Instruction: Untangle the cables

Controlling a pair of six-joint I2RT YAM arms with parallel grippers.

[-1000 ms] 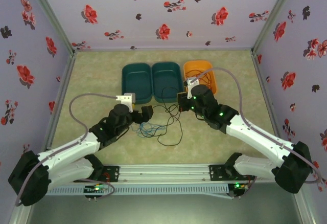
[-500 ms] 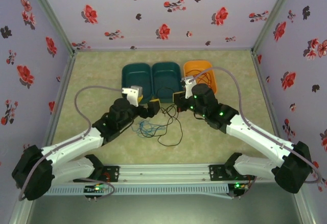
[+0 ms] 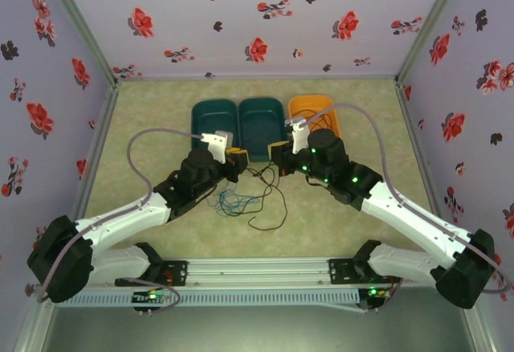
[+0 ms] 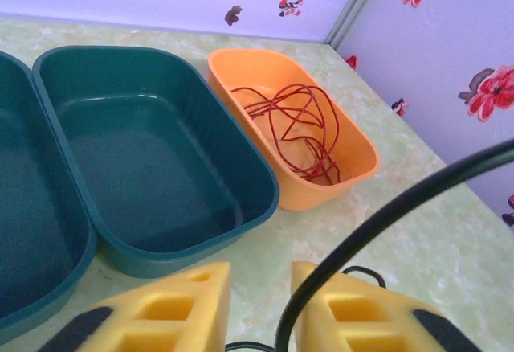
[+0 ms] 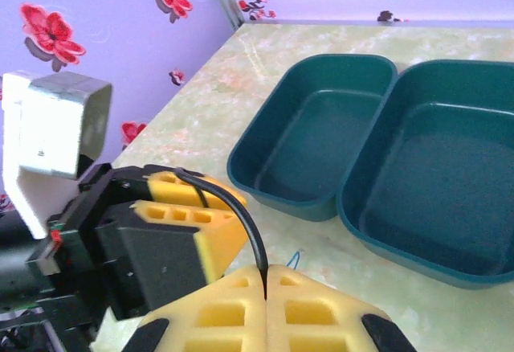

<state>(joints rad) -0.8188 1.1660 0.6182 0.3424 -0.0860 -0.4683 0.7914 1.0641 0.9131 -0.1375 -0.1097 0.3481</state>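
Right gripper [image 5: 265, 276] clamped shut on a black cable [image 5: 243, 217]; left gripper [image 4: 261, 278] narrowly open, same cable passing between; tangle [image 3: 245, 199] mid-counter [image 3: 152, 119], free room toward the walls; from my left wrist, a red cable [image 4: 293, 123] coiled in the orange tray [image 4: 247, 75].

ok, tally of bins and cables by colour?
teal bins: 2
orange bin: 1
red cable: 1, in the orange bin
blue cable: 1
black cable: 1, as far as the tangle shows
total: 6
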